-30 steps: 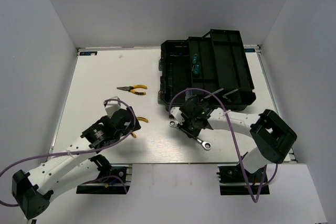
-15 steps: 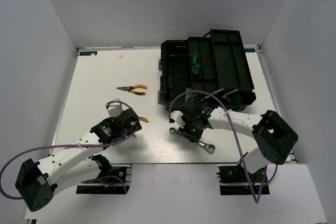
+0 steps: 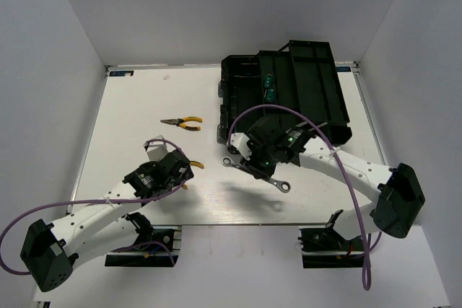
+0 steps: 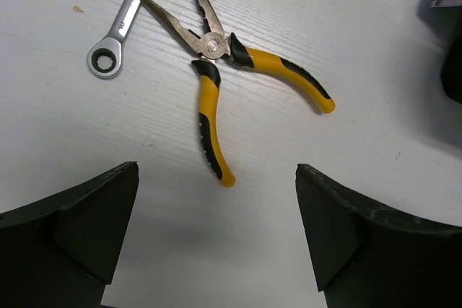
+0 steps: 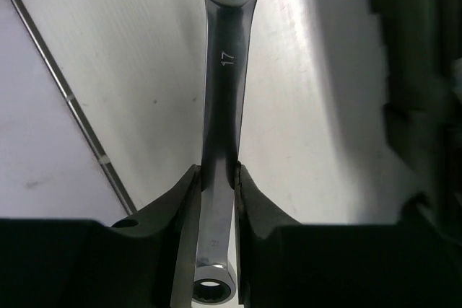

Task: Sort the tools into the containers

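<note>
My right gripper (image 3: 254, 167) is shut on the long silver wrench (image 3: 280, 184), marked 17 in the right wrist view (image 5: 225, 70), and holds it above the table just in front of the black toolbox (image 3: 317, 99). Two green-handled screwdrivers (image 3: 269, 88) lie in a toolbox compartment. My left gripper (image 3: 182, 172) is open and empty over one yellow-and-black pliers (image 4: 216, 55), which lies on the table with its handles spread. The short wrench (image 4: 119, 30) lies next to the pliers' nose. The second pliers (image 3: 182, 122) lies further back on the table.
The toolbox stands open at the back right, its lid (image 3: 321, 84) tilted to the right. White walls enclose the table on three sides. A purple cable (image 3: 317, 124) arcs over the right arm.
My right gripper has lifted the long wrench off the table and carried it back toward the toolbox, the arm stretching out. My left gripper has barely moved over the pliers.
</note>
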You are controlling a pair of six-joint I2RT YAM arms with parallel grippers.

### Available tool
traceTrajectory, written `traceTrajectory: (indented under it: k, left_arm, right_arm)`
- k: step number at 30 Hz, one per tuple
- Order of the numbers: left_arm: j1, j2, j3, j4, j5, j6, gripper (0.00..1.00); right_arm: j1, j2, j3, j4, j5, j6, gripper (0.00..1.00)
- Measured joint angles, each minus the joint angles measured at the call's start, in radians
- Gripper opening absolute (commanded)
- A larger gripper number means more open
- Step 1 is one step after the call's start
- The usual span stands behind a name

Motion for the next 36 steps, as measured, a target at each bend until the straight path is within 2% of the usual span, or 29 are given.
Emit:
traceTrajectory:
  k: [7, 19, 25, 32, 33, 34, 36]
  left_arm:
    - [0.000, 0.007, 0.038, -0.034, -0.028, 0.009, 1.00]
    - [0.008, 0.052, 0.101, -0.034, -0.040, 0.080, 1.00]
    - [0.069, 0.215, 0.173, -0.024, -0.040, 0.127, 1.00]
    - [0.194, 0.422, 0.349, -0.002, -0.016, 0.253, 1.00]
    - [0.216, 0.440, 0.368, 0.007, -0.014, 0.277, 1.00]
    - [0.241, 0.457, 0.387, 0.011, -0.012, 0.303, 1.00]
    - [0.290, 0.491, 0.411, 0.021, 0.000, 0.354, 0.98]
  right_arm:
    - [-0.041, -0.018, 0.226, -0.035, 0.121, -0.008, 0.00]
    - [-0.359, -0.001, 0.483, 0.070, 0.386, 0.021, 0.00]
    - [-0.526, 0.111, 0.552, 0.119, 0.412, 0.066, 0.00]
    - [-0.617, 0.288, 0.613, 0.106, 0.388, 0.126, 0.00]
    - [-0.624, 0.299, 0.614, 0.101, 0.383, 0.133, 0.01]
    - [-0.632, 0.309, 0.614, 0.092, 0.377, 0.142, 0.05]
    - [-0.645, 0.316, 0.614, 0.071, 0.366, 0.157, 0.20]
